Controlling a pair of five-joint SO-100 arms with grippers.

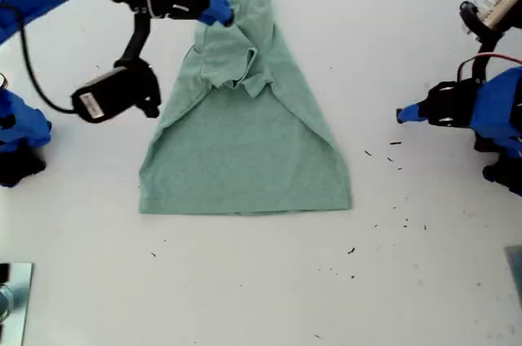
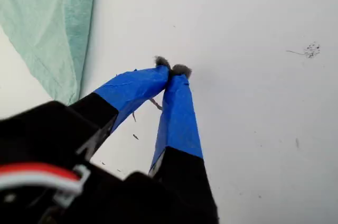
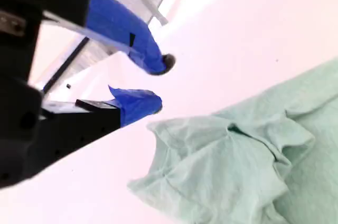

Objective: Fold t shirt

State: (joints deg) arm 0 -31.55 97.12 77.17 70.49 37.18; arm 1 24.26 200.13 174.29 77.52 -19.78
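The fingers [image 2: 177, 71] of my first gripper [image 1: 401, 115] are pressed together with nothing between them, over bare table [image 1: 424, 281] near its edge on the exterior view's right, well apart from the shirt [image 1: 245, 150]. My second gripper [image 1: 222, 13] has its fingers [image 3: 138, 103] apart, just beside the shirt's bunched top. The shirt lies in the middle of the table, sleeves folded in, bottom hem flat.

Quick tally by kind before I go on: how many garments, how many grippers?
Garments: 1, the t shirt, sleeves folded in on the table.
Grippers: 2, my first gripper shut over bare table, my second gripper open beside the collar end.
Total: 3.
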